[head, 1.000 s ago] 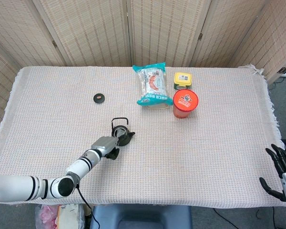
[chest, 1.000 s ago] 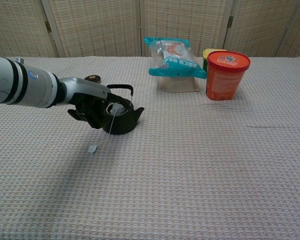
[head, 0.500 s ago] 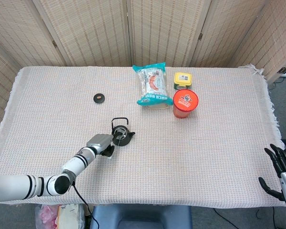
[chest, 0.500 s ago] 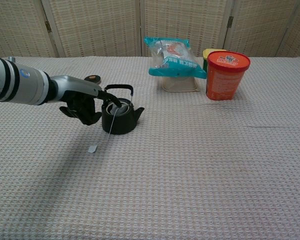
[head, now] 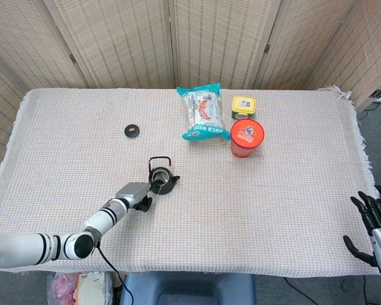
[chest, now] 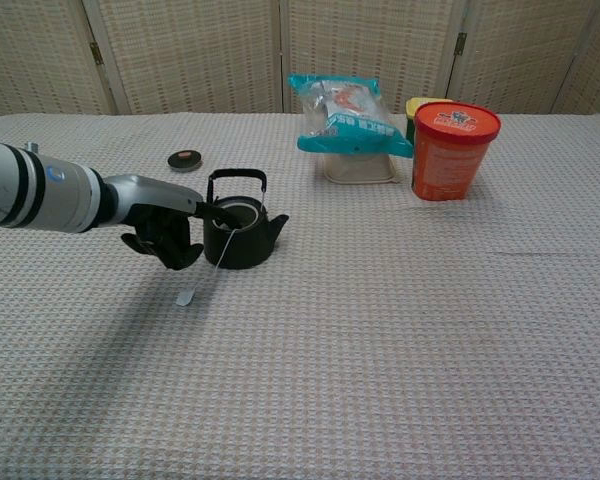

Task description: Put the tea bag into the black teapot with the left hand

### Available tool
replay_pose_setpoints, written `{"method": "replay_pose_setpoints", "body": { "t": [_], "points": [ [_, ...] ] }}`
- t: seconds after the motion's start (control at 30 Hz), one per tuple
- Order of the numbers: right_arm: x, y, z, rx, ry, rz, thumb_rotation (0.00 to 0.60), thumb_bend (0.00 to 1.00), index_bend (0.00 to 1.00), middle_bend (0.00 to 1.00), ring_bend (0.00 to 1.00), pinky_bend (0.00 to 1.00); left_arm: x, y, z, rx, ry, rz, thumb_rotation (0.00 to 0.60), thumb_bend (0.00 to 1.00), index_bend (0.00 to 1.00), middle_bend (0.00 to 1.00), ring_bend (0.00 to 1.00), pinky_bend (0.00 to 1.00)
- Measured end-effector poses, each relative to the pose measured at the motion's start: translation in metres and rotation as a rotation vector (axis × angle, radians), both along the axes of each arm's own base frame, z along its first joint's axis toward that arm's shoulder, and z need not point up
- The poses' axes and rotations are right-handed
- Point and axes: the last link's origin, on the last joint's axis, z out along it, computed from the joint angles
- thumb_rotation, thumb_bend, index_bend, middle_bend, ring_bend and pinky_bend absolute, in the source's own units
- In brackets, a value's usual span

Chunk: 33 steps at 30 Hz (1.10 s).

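Observation:
The black teapot [head: 162, 180] [chest: 242, 238] stands lidless left of the table's middle. The tea bag lies inside it, barely visible in the opening. Its string runs over the near rim down to the paper tag [chest: 186, 297], which lies on the cloth in front of the pot. My left hand [head: 138, 194] [chest: 166, 226] is just left of the pot, one finger stretched to the rim, the others hanging down with nothing in them. My right hand [head: 372, 222] hovers off the table's near right corner with its fingers apart, holding nothing.
The small black lid [head: 133, 130] [chest: 185, 158] lies behind and left of the pot. A teal snack bag on a clear box [chest: 348, 112], a yellow-lidded jar [head: 242, 104] and a red-lidded canister [chest: 454, 150] stand at the back.
My left hand has drawn back leftward from over the pot's opening and sunk a little. The string and tag stay put. The right hand barely moved.

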Motion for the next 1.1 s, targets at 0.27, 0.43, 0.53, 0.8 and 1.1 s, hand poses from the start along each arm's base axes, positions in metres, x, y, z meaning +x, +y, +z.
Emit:
{"method": "replay_pose_setpoints", "body": {
  "t": [0.27, 0.43, 0.53, 0.8, 1.1],
  "points": [
    [0.0, -0.001, -0.001, 0.004, 0.002, 0.001, 0.6, 0.27, 0.0, 0.0, 0.0, 0.0, 0.007, 0.002, 0.005, 0.016, -0.03, -0.017, 0.6, 0.75, 0.0, 1.0, 1.0, 1.0],
    [0.001, 0.001, -0.001, 0.01, 0.003, 0.009, 0.6, 0.27, 0.0, 0.0, 0.0, 0.0, 0.021, -0.001, 0.025, 0.059, -0.072, -0.045, 0.6, 0.74, 0.0, 1.0, 1.0, 1.0],
    [0.001, 0.002, -0.001, 0.006, 0.002, 0.011, 0.6, 0.27, 0.0, 0.0, 0.0, 0.0, 0.027, -0.005, 0.041, 0.092, -0.093, -0.068, 0.6, 0.74, 0.0, 1.0, 1.0, 1.0],
    [0.003, 0.006, 0.001, 0.0, -0.002, 0.027, 0.6, 0.27, 0.0, 0.0, 0.0, 0.0, 0.013, -0.036, 0.103, 0.241, -0.149, -0.138, 0.6, 0.74, 0.0, 1.0, 1.0, 1.0],
    [0.004, 0.003, -0.007, 0.024, 0.026, 0.025, 0.6, 0.27, 0.0, 0.0, 0.0, 0.0, -0.07, -0.117, 0.171, 0.511, -0.181, -0.27, 0.6, 0.48, 0.0, 0.29, 0.35, 0.72]
  ]
}}
